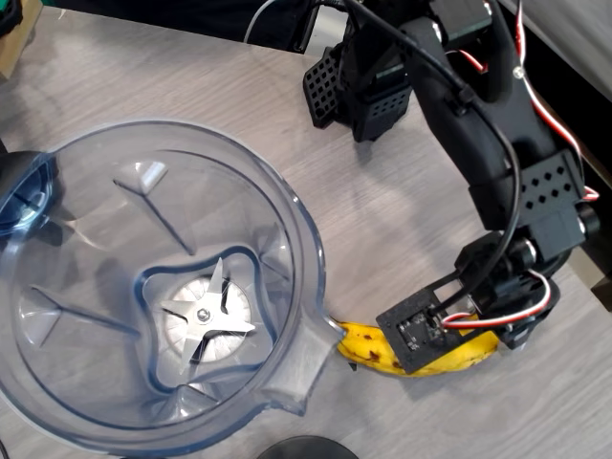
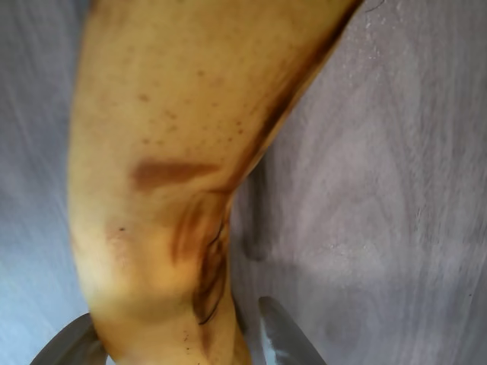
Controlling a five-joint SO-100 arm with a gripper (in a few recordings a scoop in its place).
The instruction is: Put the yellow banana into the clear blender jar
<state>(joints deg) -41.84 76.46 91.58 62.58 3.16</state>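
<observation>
While straddling the yellow banana [image 2: 160, 190] with a finger tip on either side in the wrist view, pincer [image 2: 183, 338] is still open, not closed on the fruit. Lies on the wood-grain surface [image 1: 402, 201], one end just beside the spout of the clear blender jar [image 1: 304, 234]. Could slip or swing on lifting if held off-centre; could strike the tall rim and nudge the jar.

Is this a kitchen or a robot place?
Probably a robot workbench set up like a kitchen: a wooden table holds a blender jar and a banana, while a black robot arm with loose wires reaches over the banana.
</observation>
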